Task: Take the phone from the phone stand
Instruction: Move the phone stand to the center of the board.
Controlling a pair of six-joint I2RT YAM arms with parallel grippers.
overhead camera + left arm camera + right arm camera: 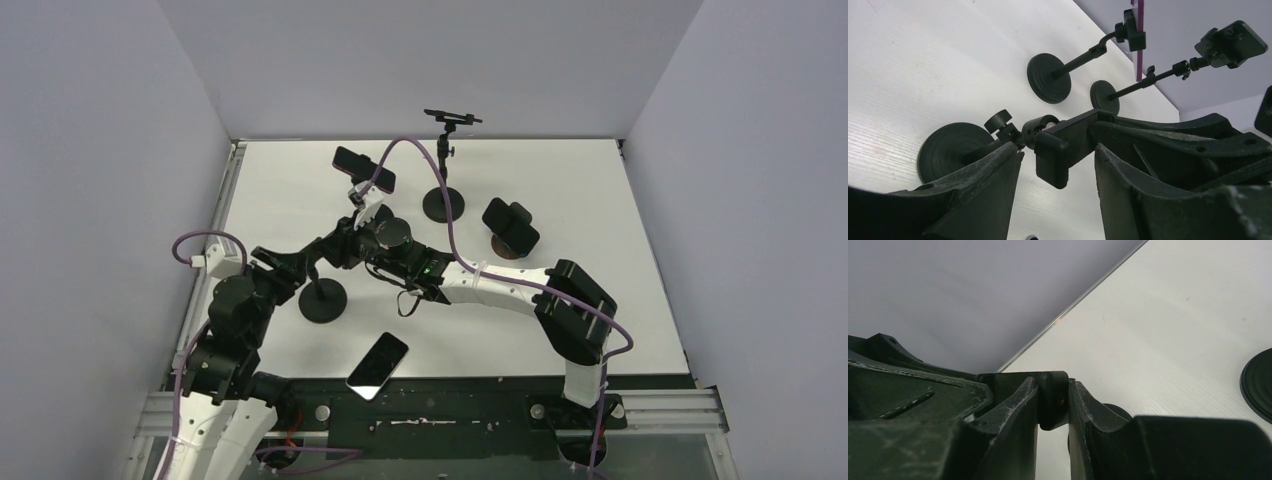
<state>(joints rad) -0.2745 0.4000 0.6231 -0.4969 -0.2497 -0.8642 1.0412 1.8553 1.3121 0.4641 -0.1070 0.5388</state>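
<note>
Right fingers pinching phone stand clamp; left fingers spread either side of it; phone flat on surface near stand base.

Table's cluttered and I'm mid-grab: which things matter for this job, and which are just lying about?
In the job: loose phone on the table, phone stand, left gripper, right gripper.
Lying about: empty stand, right-hand stand, mounted phone.
</note>
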